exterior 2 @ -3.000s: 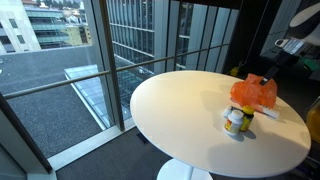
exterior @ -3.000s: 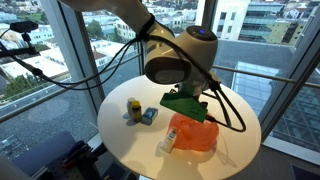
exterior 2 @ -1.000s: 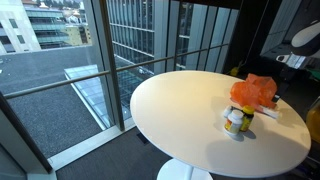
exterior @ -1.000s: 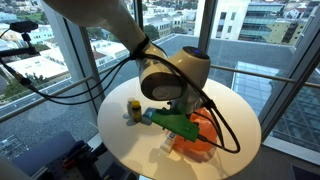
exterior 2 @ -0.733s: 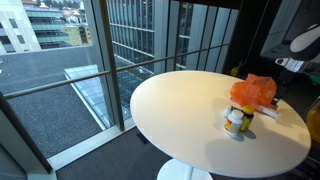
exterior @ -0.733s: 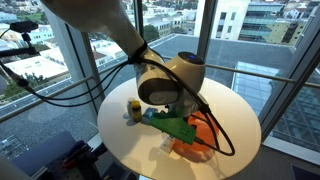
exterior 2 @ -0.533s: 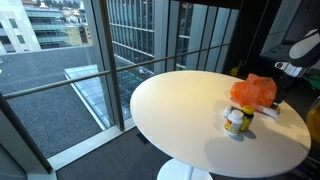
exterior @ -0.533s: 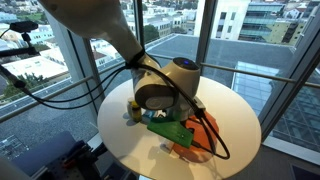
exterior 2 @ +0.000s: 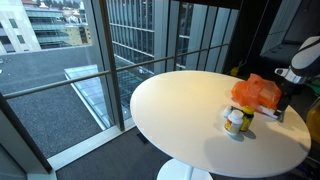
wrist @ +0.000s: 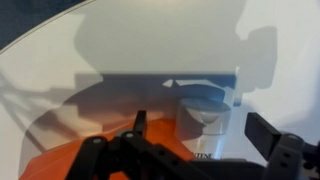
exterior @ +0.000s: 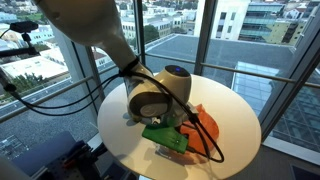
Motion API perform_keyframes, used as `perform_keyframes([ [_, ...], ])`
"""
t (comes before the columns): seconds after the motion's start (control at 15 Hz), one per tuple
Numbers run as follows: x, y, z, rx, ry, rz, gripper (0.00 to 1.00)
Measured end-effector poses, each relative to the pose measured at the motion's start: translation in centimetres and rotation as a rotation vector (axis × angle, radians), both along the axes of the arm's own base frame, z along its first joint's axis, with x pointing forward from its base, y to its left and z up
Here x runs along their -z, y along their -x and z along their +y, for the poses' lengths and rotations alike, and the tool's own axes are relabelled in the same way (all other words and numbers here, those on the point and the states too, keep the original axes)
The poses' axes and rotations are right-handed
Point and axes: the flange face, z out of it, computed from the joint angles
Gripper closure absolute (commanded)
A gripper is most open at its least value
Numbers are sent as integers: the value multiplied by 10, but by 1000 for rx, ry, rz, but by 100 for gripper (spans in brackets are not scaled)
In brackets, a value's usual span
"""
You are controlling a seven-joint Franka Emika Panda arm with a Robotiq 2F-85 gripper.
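Observation:
In the wrist view my gripper is open, its two dark fingers standing either side of a white capped bottle that lies on the white round table. The jaws do not touch it. An orange bag lies beside the bottle at the lower left. In an exterior view the gripper hangs low just right of the orange bag, close to a small yellow-lidded jar. In an exterior view the arm's wrist and its green mount hide the bottle and part of the bag.
The table stands next to floor-to-ceiling windows with a railing. Black cables trail from the arm over the table's near side. The table edge runs close below the gripper.
The arm has come down and forward over the orange bag and the bottle, now close to the tabletop. The jaws have stayed open; the orange bag has shifted slightly.

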Motion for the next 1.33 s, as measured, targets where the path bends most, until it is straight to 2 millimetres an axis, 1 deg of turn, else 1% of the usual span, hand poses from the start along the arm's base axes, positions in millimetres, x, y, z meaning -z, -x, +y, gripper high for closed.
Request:
perform_keyframes([
  [0.27,0,-1,8,13,15,11,0],
  [0.4,-4,-1,11,20,16,6,0],
  [0.6,-16,1,12,22,19,-15,0],
  [0.8,-32,8,15,27,21,-38,0],
  [0.93,-37,13,15,43,21,-45,0],
  [1.13,-37,16,18,84,17,-37,0],
  [1.33,-35,15,25,118,13,-26,0],
])
